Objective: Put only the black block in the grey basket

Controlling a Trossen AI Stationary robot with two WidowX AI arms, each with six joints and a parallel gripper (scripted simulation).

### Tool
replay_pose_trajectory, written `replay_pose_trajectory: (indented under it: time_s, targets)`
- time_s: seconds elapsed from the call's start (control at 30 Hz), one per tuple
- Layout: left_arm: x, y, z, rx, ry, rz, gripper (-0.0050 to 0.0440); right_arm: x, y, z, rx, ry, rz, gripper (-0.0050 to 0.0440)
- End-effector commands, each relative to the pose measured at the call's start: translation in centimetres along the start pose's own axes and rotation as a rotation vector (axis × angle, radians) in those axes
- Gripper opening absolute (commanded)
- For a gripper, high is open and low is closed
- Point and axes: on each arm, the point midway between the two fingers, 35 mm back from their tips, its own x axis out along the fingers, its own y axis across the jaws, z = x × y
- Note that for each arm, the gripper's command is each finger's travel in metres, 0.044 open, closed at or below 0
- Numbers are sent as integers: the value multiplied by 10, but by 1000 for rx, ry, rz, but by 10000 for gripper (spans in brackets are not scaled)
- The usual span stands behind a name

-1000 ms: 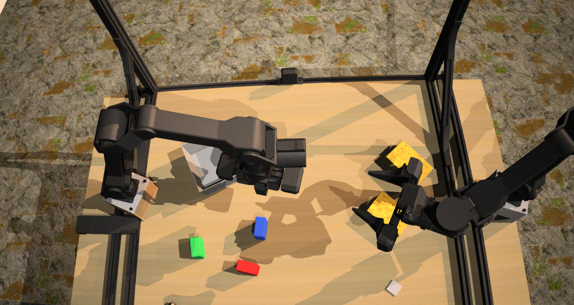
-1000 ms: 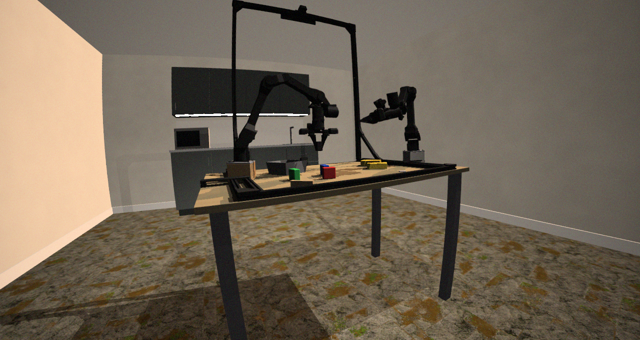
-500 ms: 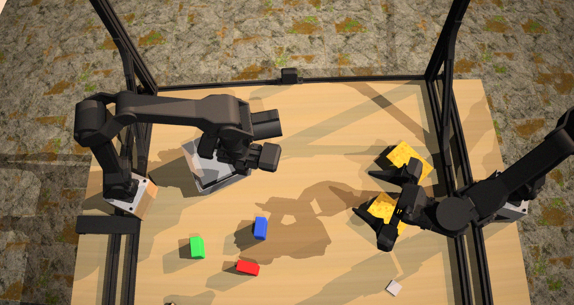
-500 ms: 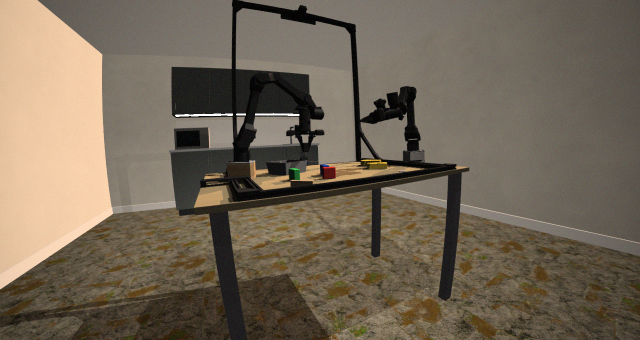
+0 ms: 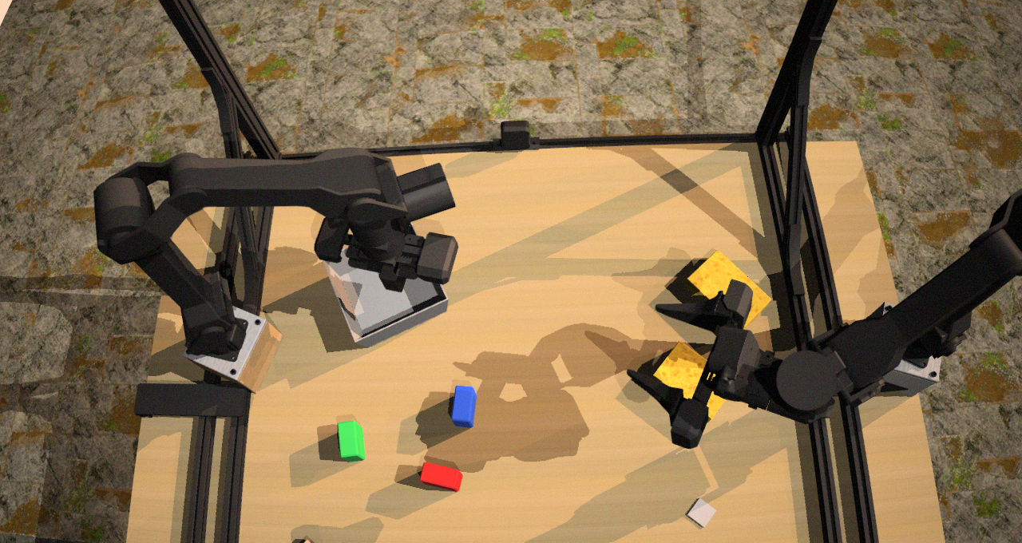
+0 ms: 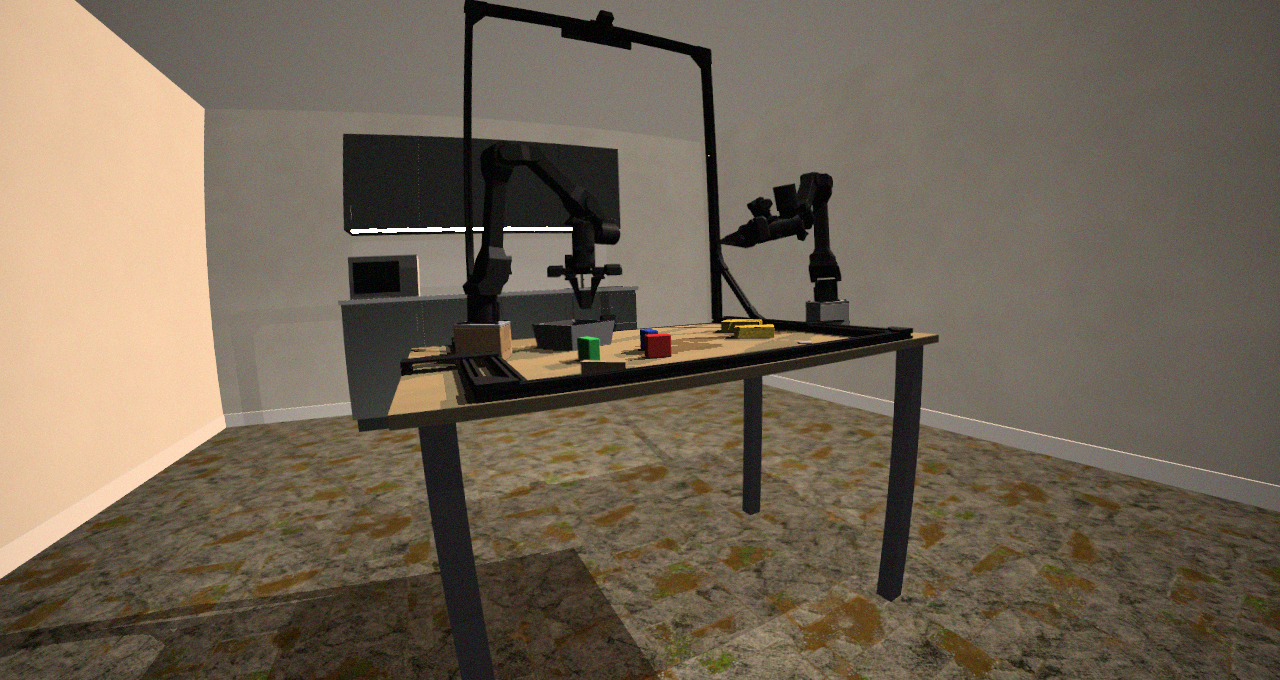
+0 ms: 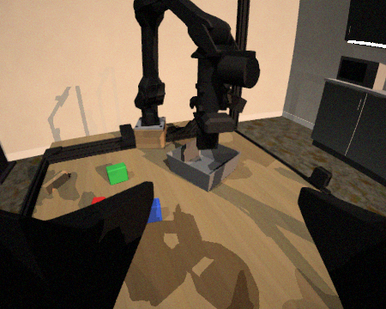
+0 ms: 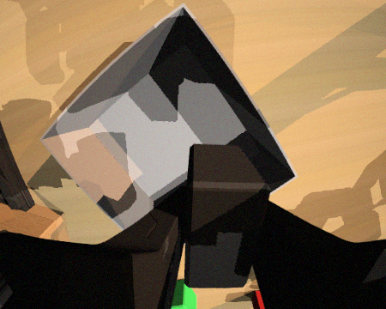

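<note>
The grey basket [image 5: 389, 303] stands upright on the table near the right arm's base; it also shows in the right wrist view [image 8: 159, 132] and in the left wrist view [image 7: 205, 166]. My right gripper [image 8: 214, 195] points down over the basket and is shut on the black block [image 8: 216, 218], holding it above the basket's rim. In the top view the arm's wrist [image 5: 400, 257] hides the block. My left gripper [image 5: 675, 365] is open and empty, raised above the yellow sponges at the other side of the table.
A green block [image 5: 350, 440], a blue block [image 5: 463, 406] and a red block [image 5: 441, 476] lie on the table's near half. Two yellow sponges [image 5: 729, 275] [image 5: 682, 368] lie under the left arm. A small white block [image 5: 701, 513] lies near the front edge.
</note>
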Motion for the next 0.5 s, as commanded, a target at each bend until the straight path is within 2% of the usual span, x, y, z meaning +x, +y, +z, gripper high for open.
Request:
replay_pose_trajectory:
  time_s: [0.0, 0.27, 0.47]
  targets:
    - [0, 0, 1, 6, -3, -3, 400, 5, 26, 3, 2, 4, -6, 0]
    - [0, 0, 1, 6, -3, -3, 400, 8, 33, 4, 2, 4, -7, 0]
    - [0, 0, 1, 6, -3, -3, 400, 46, 32, 4, 2, 4, -7, 0]
